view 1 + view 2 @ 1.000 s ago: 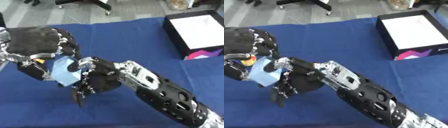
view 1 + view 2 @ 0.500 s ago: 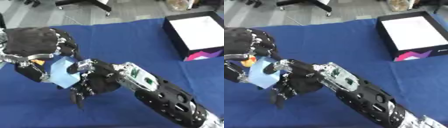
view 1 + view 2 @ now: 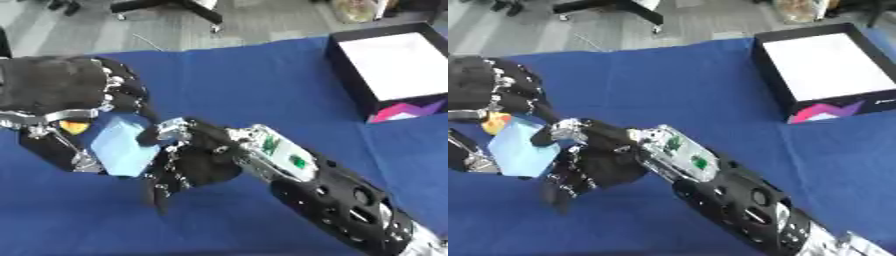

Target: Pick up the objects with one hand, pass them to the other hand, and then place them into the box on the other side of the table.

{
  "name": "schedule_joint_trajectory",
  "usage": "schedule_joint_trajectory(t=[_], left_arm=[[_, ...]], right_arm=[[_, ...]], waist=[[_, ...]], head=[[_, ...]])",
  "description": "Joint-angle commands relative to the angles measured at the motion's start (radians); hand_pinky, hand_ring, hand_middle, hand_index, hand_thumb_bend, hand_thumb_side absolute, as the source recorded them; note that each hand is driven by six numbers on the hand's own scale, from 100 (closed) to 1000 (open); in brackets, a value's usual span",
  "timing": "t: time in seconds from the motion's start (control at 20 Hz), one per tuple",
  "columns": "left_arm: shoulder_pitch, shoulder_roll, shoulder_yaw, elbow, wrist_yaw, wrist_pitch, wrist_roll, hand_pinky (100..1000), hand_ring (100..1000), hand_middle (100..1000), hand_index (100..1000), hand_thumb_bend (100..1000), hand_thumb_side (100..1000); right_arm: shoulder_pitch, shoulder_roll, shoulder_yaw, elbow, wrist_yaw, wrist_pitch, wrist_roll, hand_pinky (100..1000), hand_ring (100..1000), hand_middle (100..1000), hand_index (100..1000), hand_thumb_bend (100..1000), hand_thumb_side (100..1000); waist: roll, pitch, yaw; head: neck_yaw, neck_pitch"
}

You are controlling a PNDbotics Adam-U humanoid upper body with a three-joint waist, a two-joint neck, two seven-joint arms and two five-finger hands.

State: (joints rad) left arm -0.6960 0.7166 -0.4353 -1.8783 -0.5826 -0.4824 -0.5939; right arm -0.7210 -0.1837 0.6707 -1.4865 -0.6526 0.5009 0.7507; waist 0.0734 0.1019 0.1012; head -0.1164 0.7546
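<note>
A light blue cube (image 3: 122, 146) is held above the blue table at the left. My left hand (image 3: 61, 95) is curled over its top and left side, shut on it. A small orange-yellow bit (image 3: 74, 126) shows through a gap in that hand, on the table behind the block. My right hand (image 3: 199, 161) comes in from the lower right and lies against the block's right edge. Its thumb (image 3: 171, 131) touches the block's upper corner and its fingers (image 3: 161, 189) hang down fairly straight. The black box with a white inside (image 3: 834, 106) stands at the table's far right.
A blue cloth (image 3: 262, 85) covers the table. My right forearm (image 3: 332, 195) crosses the lower right of the view. Beyond the table's far edge is grey floor with a chair base (image 3: 175, 6).
Very little. My left hand has edged slightly left, while my right hand has hardly moved against the blue block, which stays in my left hand.
</note>
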Motion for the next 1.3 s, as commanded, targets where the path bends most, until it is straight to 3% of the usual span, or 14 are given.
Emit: schedule_joint_trajectory(t=[0.05,0.85,1.3], left_arm=[[-0.012,0.031,0.024,-0.023,0.020,-0.007,-0.010,837,703,651,807,519,287],[-0.011,0.031,0.050,-0.041,0.082,-0.010,-0.036,838,704,659,811,512,308],[0.016,0.049,0.142,-0.057,0.099,0.027,0.029,840,701,658,812,500,296]], right_arm=[[-0.009,-0.004,-0.014,0.006,0.011,0.148,0.156,1000,550,561,993,100,1000],[-0.004,-0.002,-0.046,0.073,0.060,0.097,0.156,1000,546,556,967,100,1000],[0.002,-0.015,-0.087,0.132,0.108,0.028,0.156,1000,543,555,963,100,1000]], waist=[[0.001,-0.014,0.000],[0.003,-0.015,-0.003],[0.002,-0.016,-0.003]], head=[[-0.001,-0.010],[-0.001,-0.014],[-0.004,-0.015]])
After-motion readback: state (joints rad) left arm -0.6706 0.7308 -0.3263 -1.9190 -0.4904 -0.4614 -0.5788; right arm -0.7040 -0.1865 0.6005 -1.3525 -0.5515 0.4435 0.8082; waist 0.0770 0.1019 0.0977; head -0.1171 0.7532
